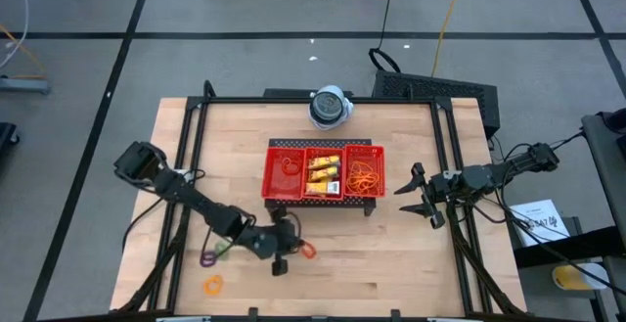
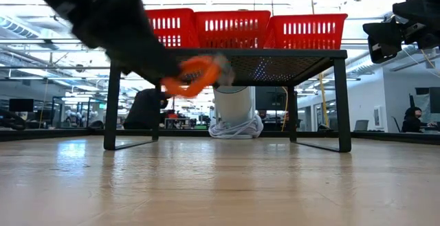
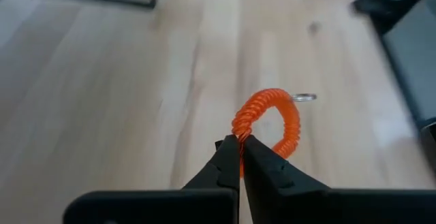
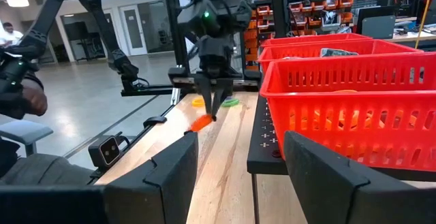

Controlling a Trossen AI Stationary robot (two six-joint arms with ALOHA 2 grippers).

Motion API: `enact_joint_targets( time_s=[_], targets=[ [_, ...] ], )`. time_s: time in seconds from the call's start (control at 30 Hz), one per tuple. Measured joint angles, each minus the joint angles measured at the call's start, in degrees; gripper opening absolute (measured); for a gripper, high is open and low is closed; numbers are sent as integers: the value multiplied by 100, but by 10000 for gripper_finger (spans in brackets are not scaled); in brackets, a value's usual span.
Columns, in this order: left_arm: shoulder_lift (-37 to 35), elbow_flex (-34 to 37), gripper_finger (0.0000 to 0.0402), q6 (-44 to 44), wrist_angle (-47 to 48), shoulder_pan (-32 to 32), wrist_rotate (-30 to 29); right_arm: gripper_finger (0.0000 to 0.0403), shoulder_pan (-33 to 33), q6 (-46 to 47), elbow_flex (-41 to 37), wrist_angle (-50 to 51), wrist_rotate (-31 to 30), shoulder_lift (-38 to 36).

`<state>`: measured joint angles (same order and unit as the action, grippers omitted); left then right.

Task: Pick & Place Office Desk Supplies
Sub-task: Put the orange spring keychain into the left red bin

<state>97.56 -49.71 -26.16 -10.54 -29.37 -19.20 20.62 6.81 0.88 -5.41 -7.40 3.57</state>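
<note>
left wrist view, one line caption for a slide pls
Left gripper shut on an orange coiled ring, lifted above the wooden table.

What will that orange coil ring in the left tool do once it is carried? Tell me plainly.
The orange coil ring looks springy, so it probably flexes rather than staying rigid. Pinched at one spot by the shut left tool, it may swing. It seems light; its ribbed surface likely resists slipping.
</note>
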Motion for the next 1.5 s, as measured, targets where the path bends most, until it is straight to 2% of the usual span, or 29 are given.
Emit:
enact_joint_targets(
  time_s=[0.2,0.37,0.47,0.6,0.8,0.93,1.23,1.5],
  targets=[
    [-3,0,29,698,-1242,325,661,206,-2,0,-2,0,0,0],
    [-167,-1,28,787,-1908,490,1241,206,-2,0,-2,0,0,0],
    [-436,-2,17,673,-1944,542,1482,206,-1,1,-2,1,0,-2],
    [-927,-2,7,548,-1929,532,1515,206,-1,0,-2,0,0,-2],
    [-1839,-9,25,1060,-1522,342,1414,206,0,0,-1,0,0,0],
    [-2379,-9,29,1548,-996,191,980,206,0,0,-2,0,0,-2],
    [-3263,-9,8,2016,263,110,-611,206,0,2,-2,0,0,-2],
    [-3429,-9,38,2357,947,121,-2344,206,0,0,-2,0,0,-2]
  ],
)
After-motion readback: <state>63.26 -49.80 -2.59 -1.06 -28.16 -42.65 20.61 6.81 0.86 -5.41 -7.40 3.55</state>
